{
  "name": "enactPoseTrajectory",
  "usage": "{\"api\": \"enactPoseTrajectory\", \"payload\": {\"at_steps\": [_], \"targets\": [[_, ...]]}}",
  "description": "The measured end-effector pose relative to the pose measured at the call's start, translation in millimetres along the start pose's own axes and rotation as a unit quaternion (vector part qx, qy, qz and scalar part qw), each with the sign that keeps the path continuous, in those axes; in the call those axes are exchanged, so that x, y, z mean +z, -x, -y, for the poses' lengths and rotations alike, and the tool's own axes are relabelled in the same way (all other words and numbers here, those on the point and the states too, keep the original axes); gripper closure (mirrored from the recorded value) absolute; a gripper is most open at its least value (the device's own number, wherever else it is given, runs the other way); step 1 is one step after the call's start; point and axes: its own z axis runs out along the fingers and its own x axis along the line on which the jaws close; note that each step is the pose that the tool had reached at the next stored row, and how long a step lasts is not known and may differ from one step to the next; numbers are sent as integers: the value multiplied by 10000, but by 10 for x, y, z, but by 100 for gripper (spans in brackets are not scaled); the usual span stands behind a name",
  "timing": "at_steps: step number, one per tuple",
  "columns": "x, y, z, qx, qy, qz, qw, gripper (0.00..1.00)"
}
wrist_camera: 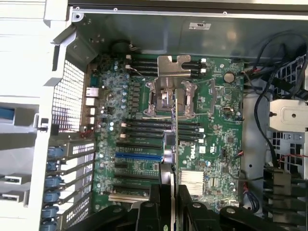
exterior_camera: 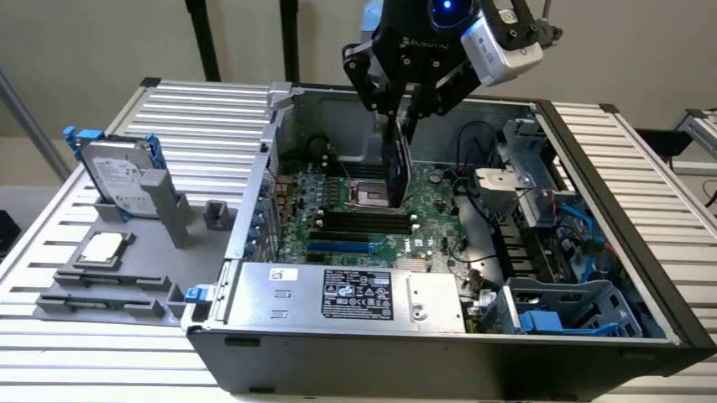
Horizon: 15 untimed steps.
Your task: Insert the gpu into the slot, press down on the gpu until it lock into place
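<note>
My gripper (exterior_camera: 401,113) hangs over the open computer case (exterior_camera: 627,277), shut on the top edge of the gpu (exterior_camera: 397,168). The gpu is a thin black card held upright, and its lower edge is above the green motherboard (exterior_camera: 431,214) near the CPU socket (exterior_camera: 370,197). In the wrist view the gpu (wrist_camera: 174,139) appears edge-on, running from between my fingers (wrist_camera: 155,204) out over the board. My gripper (wrist_camera: 169,195) clamps it from both sides. A blue expansion slot (wrist_camera: 139,156) and several black slots (wrist_camera: 137,168) lie beside the card's line. Whether the card touches any slot I cannot tell.
A silver hard drive in a blue bracket (exterior_camera: 121,180) stands on the slatted table (exterior_camera: 67,336) outside the case, with a CPU chip (exterior_camera: 103,248) on a grey holder. Inside are the power supply (exterior_camera: 348,294), cables (exterior_camera: 482,143), a drive cage (exterior_camera: 560,311) and the rear bracket wall (wrist_camera: 72,96).
</note>
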Motion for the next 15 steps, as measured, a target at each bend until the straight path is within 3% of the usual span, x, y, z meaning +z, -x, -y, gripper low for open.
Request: {"api": "enactPoseTrajectory", "payload": {"at_steps": [4,7,11,15], "targets": [[0,0,0,-361,-14,-28,9993,74],[0,0,0,-630,-25,-48,9980,74],[1,0,0,-992,-39,-76,9950,74],[5,0,0,-1357,-46,-103,9907,74]]}}
